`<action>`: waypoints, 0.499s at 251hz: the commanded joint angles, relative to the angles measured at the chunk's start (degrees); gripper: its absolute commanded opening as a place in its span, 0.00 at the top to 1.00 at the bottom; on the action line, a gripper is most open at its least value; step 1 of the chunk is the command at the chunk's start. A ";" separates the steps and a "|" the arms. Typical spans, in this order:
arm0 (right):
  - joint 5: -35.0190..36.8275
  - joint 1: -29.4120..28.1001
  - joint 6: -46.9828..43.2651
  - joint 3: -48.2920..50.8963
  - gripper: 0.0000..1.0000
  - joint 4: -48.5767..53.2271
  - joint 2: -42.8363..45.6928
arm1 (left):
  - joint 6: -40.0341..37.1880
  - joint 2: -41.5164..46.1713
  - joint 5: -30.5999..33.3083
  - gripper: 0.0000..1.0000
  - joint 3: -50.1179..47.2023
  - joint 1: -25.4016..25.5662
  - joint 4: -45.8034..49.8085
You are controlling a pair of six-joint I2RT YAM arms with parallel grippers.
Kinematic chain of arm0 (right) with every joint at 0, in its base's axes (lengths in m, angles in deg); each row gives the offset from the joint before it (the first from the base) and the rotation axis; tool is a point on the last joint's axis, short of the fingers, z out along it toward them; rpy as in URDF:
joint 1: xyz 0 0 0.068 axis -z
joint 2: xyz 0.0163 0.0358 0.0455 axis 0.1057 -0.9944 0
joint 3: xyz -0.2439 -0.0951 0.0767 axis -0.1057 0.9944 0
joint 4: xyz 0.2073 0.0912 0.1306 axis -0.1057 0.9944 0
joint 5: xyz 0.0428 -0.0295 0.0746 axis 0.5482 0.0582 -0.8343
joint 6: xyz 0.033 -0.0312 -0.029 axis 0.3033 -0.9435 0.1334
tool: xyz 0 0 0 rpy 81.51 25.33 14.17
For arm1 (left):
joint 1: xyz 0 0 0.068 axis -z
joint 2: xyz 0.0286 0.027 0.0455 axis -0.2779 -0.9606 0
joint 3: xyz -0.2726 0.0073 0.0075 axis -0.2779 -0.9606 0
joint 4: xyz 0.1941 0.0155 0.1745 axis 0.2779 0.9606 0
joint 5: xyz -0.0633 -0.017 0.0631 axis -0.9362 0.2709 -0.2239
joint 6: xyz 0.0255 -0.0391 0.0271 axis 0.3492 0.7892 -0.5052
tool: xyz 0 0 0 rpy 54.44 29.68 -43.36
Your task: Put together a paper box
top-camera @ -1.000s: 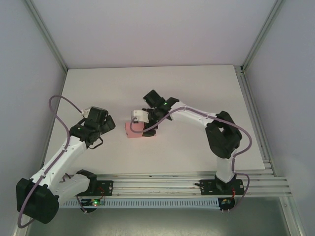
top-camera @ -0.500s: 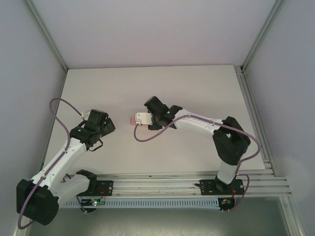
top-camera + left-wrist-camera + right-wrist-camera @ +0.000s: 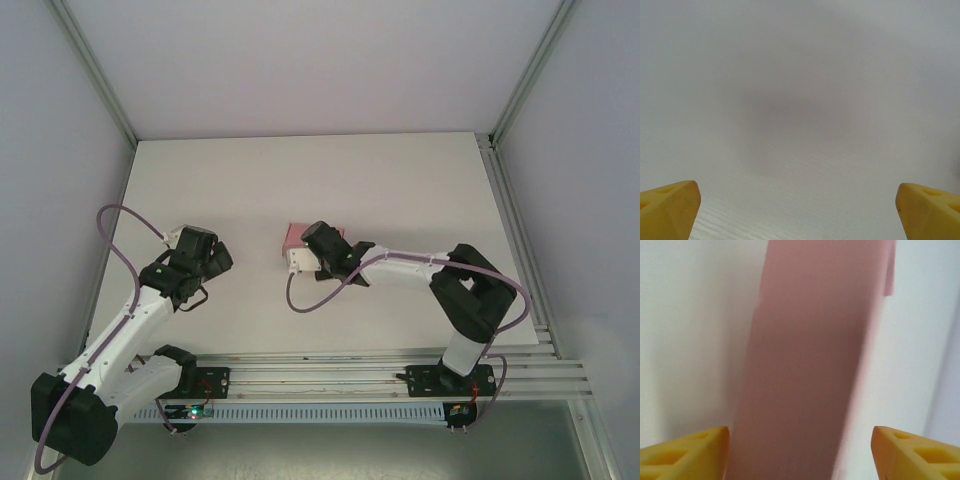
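At table centre the pink paper box [image 3: 810,360] sits between the spread fingers of your right gripper [image 3: 303,259], left gripper [image 3: 800,210] spread and empty; looks light, thin, crushable card, so pinch its long edges softly.

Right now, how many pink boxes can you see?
1. The paper box sits near the middle of the table, just beyond the right gripper; up close it lies between that gripper's fingers. More could be hidden under the arms.

Even, soft, bright light throughout; both wrist views are blurred, with faint diffuse shadows.
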 commanded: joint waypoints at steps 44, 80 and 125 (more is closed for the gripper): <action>-19.15 0.89 10.38 9.31 0.02 3.86 20.46 | -1.21 0.25 1.98 0.00 1.35 -1.15 -2.80; -14.93 12.70 30.29 15.34 0.02 -10.80 27.55 | -6.53 -1.41 9.64 0.00 0.79 -1.94 -10.47; -8.62 35.01 53.00 26.06 0.02 -27.72 30.30 | -24.64 -3.54 18.76 0.00 -10.33 -4.23 -41.92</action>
